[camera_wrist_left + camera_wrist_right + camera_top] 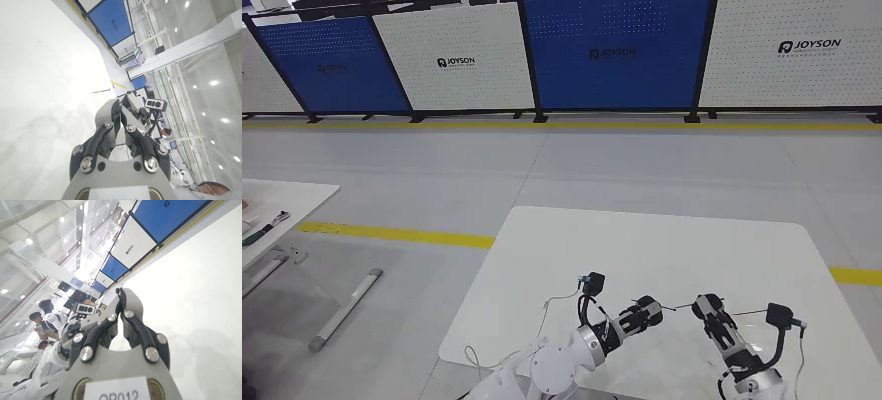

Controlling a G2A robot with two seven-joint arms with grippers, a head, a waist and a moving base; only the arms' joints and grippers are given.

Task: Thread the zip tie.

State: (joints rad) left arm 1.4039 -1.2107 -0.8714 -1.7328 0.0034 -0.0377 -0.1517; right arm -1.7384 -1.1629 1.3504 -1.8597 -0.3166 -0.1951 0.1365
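From the top view I have both arms low over the near edge of the white table point(662, 240), with the left gripper point(650, 311) and the right gripper point(700, 303) pointing at each other, tips near but apart. The zip tie point(675, 308) reads as a thin dark line strung between the two tips, clear of the table top, and each end looks pinched. On the left wrist view I see that arm's pads point(116, 115) pressed flat together, jaws closed, with the right gripper point(130, 96) just beyond them. A thin dark strip point(101, 91) shows against the table near its edge; I cannot tell whether it lies there or belongs to the tie. On the right wrist view my right gripper point(119, 294) is clamped tight, and a small black end of the zip tie point(118, 290) sticks out at the very tip of its fingers, above the table surface.
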